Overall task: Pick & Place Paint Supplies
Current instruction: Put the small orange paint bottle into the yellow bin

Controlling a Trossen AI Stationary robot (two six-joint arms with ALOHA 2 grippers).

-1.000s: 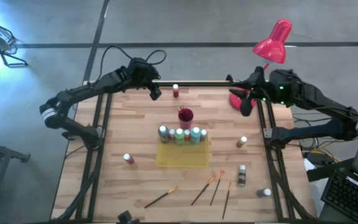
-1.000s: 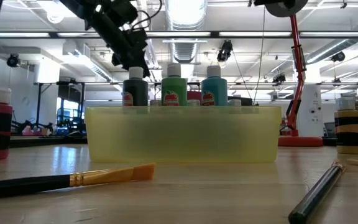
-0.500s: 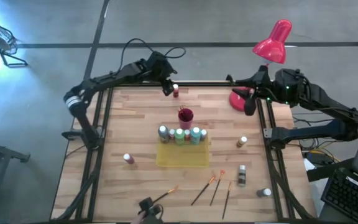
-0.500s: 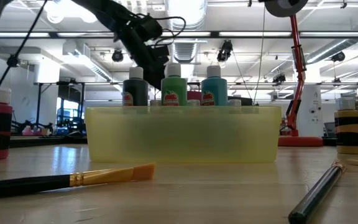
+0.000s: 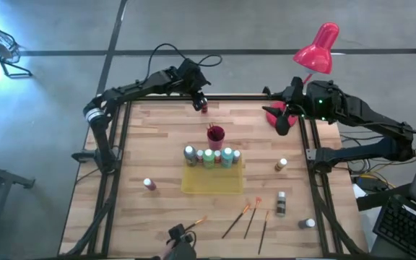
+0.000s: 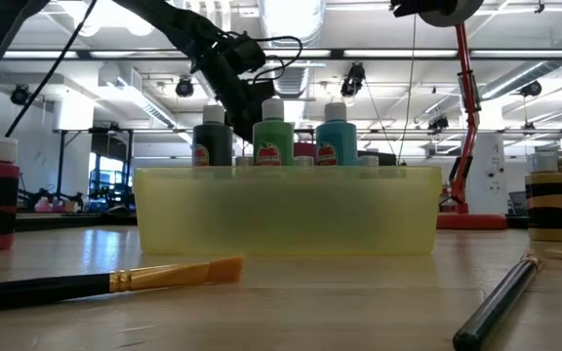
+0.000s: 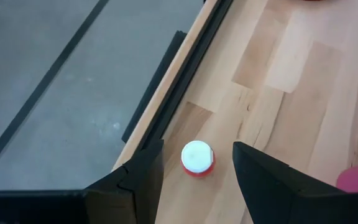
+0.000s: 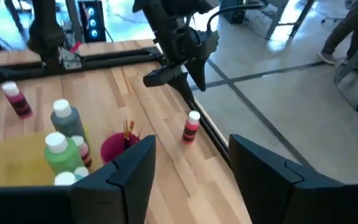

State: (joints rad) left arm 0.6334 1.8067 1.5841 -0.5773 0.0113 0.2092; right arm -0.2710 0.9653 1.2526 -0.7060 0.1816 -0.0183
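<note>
L fingers [image 7: 194,177] now over round white-capped red bottle [image 7: 197,158].

Left claw [image 7: 196,180] spread above a white-capped red bottle [image 7: 197,158]; table edge [image 7: 185,68] beside it.

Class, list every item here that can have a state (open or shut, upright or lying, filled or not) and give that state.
left gripper, open, poised over the red bottle
red bottle, upright, capped, not gripped
right gripper, open, holding nothing
yellow tray, holds a row of bottles along one side
tray bottles, upright, capped
magenta cup, upright, brushes standing in it
loose brushes, lying flat, outside the tray
</note>
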